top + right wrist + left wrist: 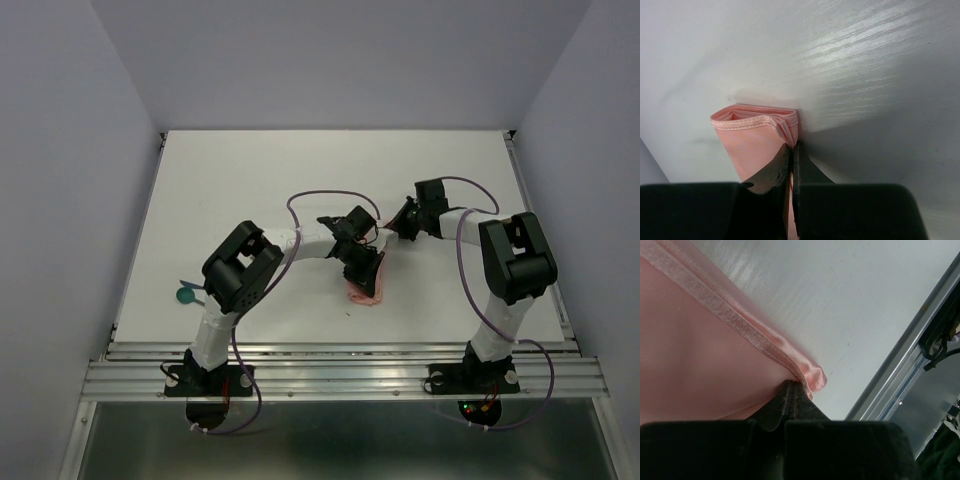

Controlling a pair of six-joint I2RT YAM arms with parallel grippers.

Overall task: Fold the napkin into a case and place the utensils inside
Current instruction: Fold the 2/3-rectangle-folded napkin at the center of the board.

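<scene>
On your counter [250,180] the napkin [366,290] lies folded in a long strip, held by both arms. The fold is under way, with no case formed yet. Your left gripper [792,389] is clamped shut on the napkin's hemmed corner, and your right gripper [793,150] is pinched shut on its folded edge. The utensils [187,293] lie well left of the napkin, untouched. You likely have the folding to finish and all the loading to do.

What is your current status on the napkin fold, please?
Left gripper shut on napkin hem corner. Right gripper shut on its folded edge. Utensils lie off to the left, not yet inside. Nothing blocking.
</scene>
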